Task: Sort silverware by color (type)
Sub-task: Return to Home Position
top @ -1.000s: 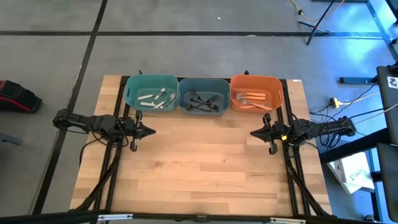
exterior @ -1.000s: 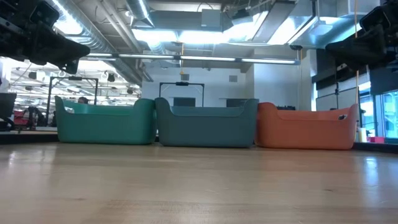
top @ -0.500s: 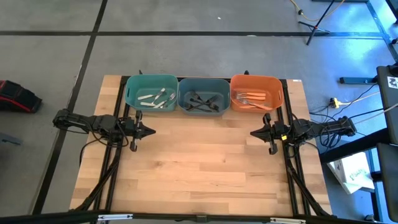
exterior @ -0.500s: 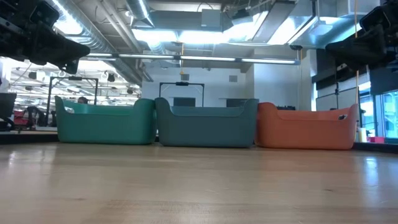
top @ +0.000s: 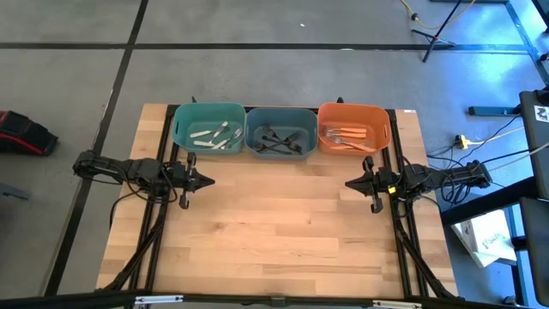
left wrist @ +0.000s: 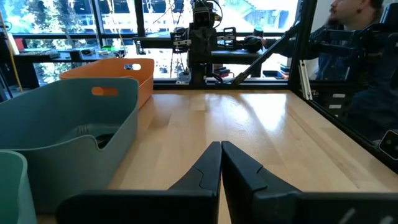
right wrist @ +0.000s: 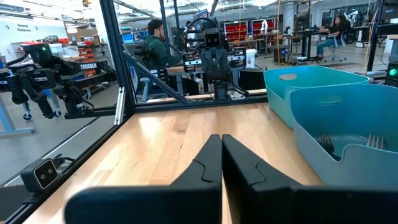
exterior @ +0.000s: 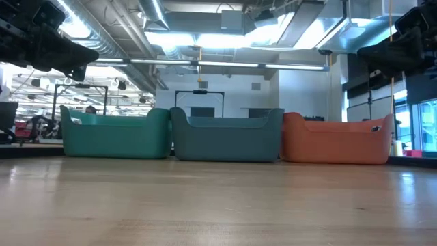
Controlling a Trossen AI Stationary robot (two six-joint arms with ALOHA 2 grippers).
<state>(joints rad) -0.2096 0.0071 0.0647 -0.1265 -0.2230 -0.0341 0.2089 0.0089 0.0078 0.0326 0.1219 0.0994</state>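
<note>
The left pincer (top: 208,181) and right pincer (top: 347,183) hang pressed together above opposite table (top: 274,223) sides, while white, black and orange forks (top: 345,137) lie in separate bins (top: 208,106).

Overhead looking down, low level across table (top: 274,232), wrists face-to-face, bins (top: 279,154) in all

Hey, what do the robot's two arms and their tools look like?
The left arm and right arm are dark, slim and jointed, with black cables trailing beside them. The left tool and right tool match: two matte black fingers each, broad at the base, tapering to thin tips.
</note>
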